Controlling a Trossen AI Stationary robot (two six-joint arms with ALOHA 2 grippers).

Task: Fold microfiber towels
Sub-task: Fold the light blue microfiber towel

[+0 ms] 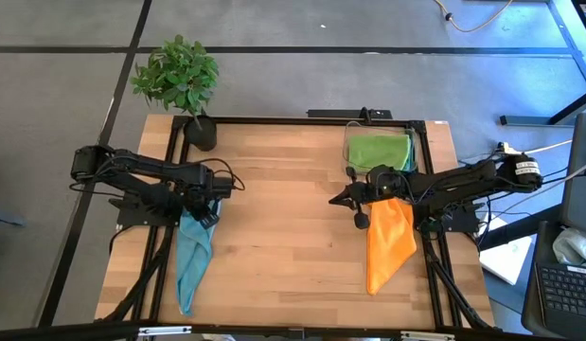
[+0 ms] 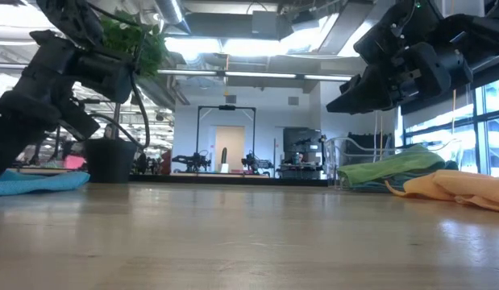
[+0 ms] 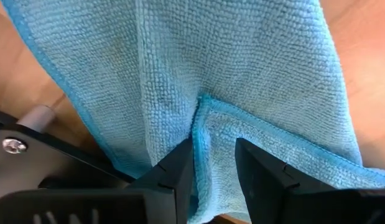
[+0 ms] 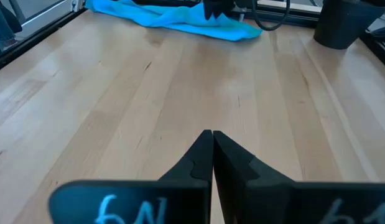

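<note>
A light blue microfiber towel (image 1: 190,265) lies drawn out long on the table's left side, from my left gripper (image 1: 205,216) toward the near edge. That gripper points down onto the towel's far end and is closing on it (image 3: 214,146). An orange towel (image 1: 387,251) lies flat on the right side, its far end under my right arm. My right gripper (image 1: 342,200) hovers shut and empty above bare wood (image 4: 212,134), left of the orange towel. A lime green towel (image 1: 378,152) lies in the clear bin (image 2: 338,161) at the far right. My left gripper is closing on a raised, hemmed fold of the light blue towel (image 3: 212,118) between its two fingers (image 3: 180,168), coming from above and pointing steeply down. The cloth fills the gap between them. The rest of the towel lies slack on the table toward the near edge.
A potted plant (image 1: 179,80) stands at the far left corner. A black frame (image 1: 274,120) runs along the table's far edge. Bare wood (image 1: 283,237) lies in the middle between the two towels.
</note>
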